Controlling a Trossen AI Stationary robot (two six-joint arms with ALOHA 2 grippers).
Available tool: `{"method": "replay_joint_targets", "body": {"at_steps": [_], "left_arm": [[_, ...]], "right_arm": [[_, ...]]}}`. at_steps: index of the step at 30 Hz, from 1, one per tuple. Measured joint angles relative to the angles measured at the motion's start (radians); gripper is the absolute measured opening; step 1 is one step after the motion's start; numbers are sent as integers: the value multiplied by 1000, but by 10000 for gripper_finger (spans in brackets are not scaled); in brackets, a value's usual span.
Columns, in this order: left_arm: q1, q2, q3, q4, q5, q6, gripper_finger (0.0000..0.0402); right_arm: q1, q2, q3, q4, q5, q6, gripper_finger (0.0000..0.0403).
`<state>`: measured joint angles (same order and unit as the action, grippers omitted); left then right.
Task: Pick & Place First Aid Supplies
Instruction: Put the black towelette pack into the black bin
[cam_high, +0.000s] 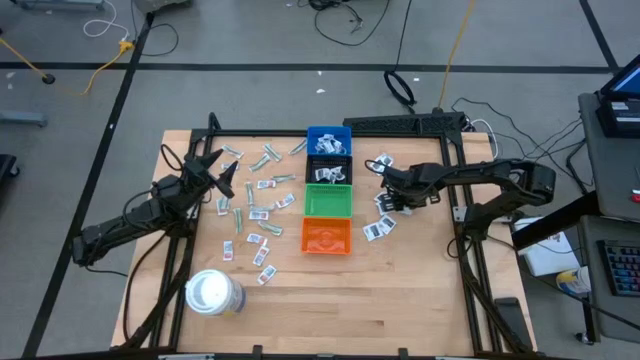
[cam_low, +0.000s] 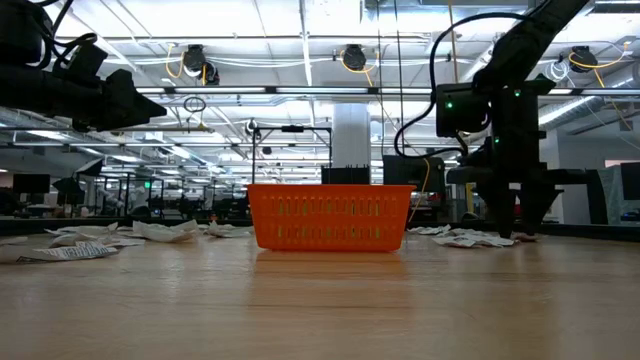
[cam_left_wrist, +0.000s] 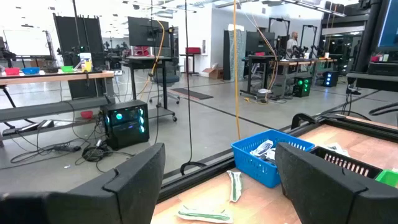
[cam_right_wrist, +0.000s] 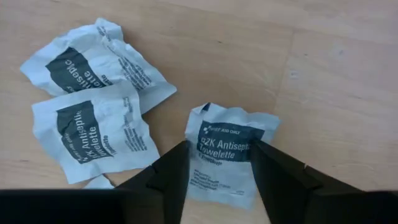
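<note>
An antiseptic towelette packet, white with a dark-blue printed band, lies flat on the wooden desk to the right of the row of bins, and the right tool is down over it with its two dark fingers spread apart, one on each side of the packet. Whether they touch it cannot be told. Two more crumpled towelette packets lie just beside it, and in the high view further white packets are scattered around the right tool. Left of the bins a larger scatter of small white strips and slim green-grey wrappers covers the desk. The bins stand in a line down the middle: a blue bin already holding some packets, a black bin with white packets in it, a green bin, then an orange bin. The left tool hangs raised above the scatter on the left, its fingers wide apart and holding nothing. A large white tub stands near the desk's front left edge.
</note>
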<state>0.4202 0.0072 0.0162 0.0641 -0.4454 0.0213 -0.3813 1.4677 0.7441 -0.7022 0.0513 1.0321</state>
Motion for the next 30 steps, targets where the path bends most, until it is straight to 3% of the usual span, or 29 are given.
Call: {"method": "replay_joint_targets", "body": {"at_steps": [9, 17, 23, 30], "left_arm": [[0, 0, 0, 0, 0, 0, 306], [0, 0, 0, 0, 0, 0, 306], [0, 0, 0, 0, 0, 0, 306], [0, 0, 0, 0, 0, 0, 306]], "right_arm": [[16, -5, 18, -46, -1, 0, 14], [10, -10, 184, -260, -5, -34, 46], [-16, -10, 331, -374, 1, -50, 28], [-59, -10, 428, -376, 3, -72, 13]]}}
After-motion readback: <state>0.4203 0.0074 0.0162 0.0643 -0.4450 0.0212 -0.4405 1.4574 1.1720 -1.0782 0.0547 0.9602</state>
